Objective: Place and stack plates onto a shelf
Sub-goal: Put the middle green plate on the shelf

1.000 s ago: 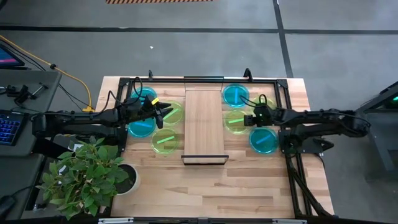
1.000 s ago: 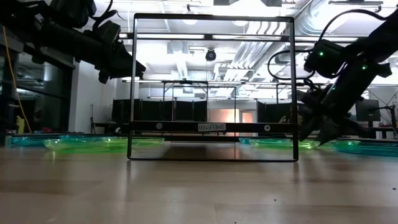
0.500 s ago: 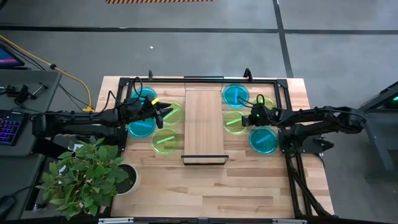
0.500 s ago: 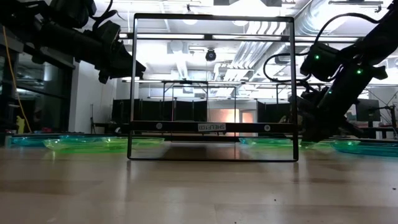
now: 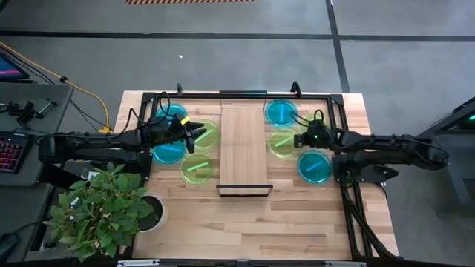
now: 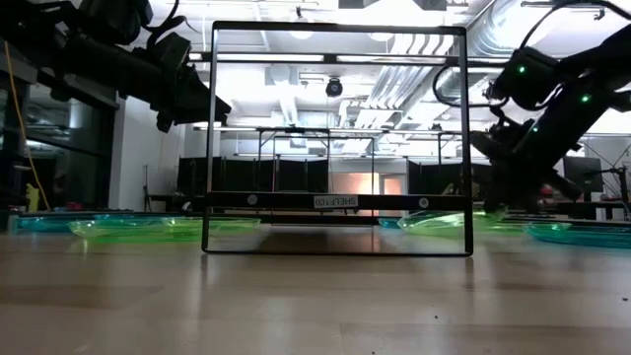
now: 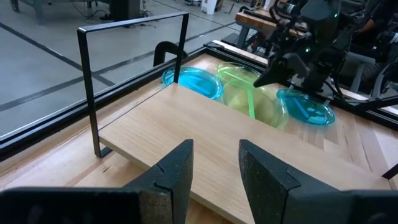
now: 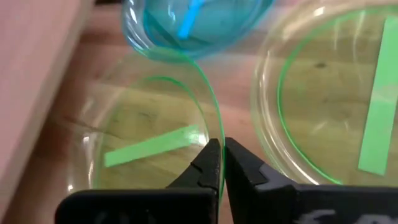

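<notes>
The shelf [image 5: 243, 148], a narrow light-wood board with dark end bars, lies mid-table. Left of it lie two cyan plates [image 5: 169, 152] and two yellow-green plates [image 5: 197, 169], flat on the tabletop. Right of it are a cyan plate [image 5: 282, 113], a second cyan plate [image 5: 315, 167], and yellow-green plates. My right gripper [image 5: 300, 139] is shut on the yellow-green plate [image 5: 282, 145] nearest the shelf. My left gripper [image 7: 215, 163] hangs open above the left-hand plates, holding nothing. My right gripper pinches the yellow-green plate's rim [image 8: 214, 127] on the side away from the shelf, the thin edge running between the two fingertips. The fingers come from the table's right, slanting down. The plate [image 6: 434, 223] sits tilted, the held edge raised and the shelf-side edge low at the table.
A black bar frame [image 5: 338, 100] borders the working area. A potted plant [image 5: 104, 208] stands at the near left corner. Another yellow-green plate [image 8: 348, 93] and the cyan plate [image 8: 193, 18] lie close beside the held one.
My right gripper has shut on the yellow-green plate's rim and risen a little. The plate, flat on the table before, now stands tilted: its held edge has come up while its shelf-side edge has stayed low.
</notes>
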